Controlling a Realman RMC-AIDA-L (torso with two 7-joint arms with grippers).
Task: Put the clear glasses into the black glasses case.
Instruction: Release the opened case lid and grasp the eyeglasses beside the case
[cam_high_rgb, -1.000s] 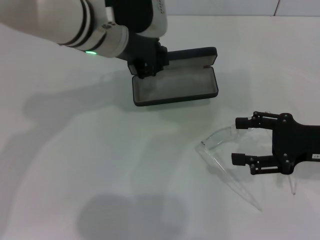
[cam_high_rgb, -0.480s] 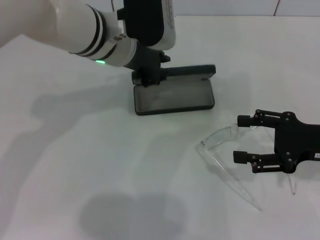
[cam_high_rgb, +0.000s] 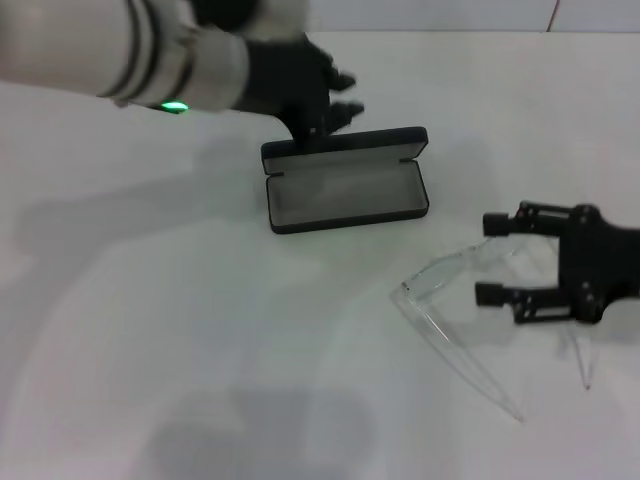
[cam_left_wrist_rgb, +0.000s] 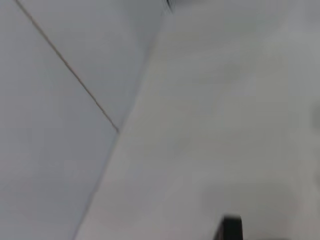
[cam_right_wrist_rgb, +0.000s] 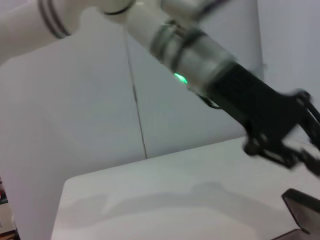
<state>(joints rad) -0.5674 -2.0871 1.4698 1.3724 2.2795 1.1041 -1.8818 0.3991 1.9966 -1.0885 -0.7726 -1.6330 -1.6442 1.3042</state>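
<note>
The black glasses case (cam_high_rgb: 345, 190) lies open at the table's middle back, grey lining up and lid raised behind it. My left gripper (cam_high_rgb: 342, 96) hovers nearly closed above the case's back left corner, apart from it. The clear glasses (cam_high_rgb: 440, 274) lie on the table right of and nearer than the case, their thin temple arms pointing toward me. My right gripper (cam_high_rgb: 487, 258) is open, its two fingers on either side of the right end of the lens. In the right wrist view my left gripper (cam_right_wrist_rgb: 285, 142) hangs over a corner of the case (cam_right_wrist_rgb: 302, 210).
A white table (cam_high_rgb: 200, 330) carries only the case and glasses, with arm shadows across it. A pale wall (cam_left_wrist_rgb: 60, 125) with a seam stands behind the table's far edge.
My left gripper has let go of the case lid and risen up and back. The case has shifted a little and now rests open. My right gripper has edged slightly right.
</note>
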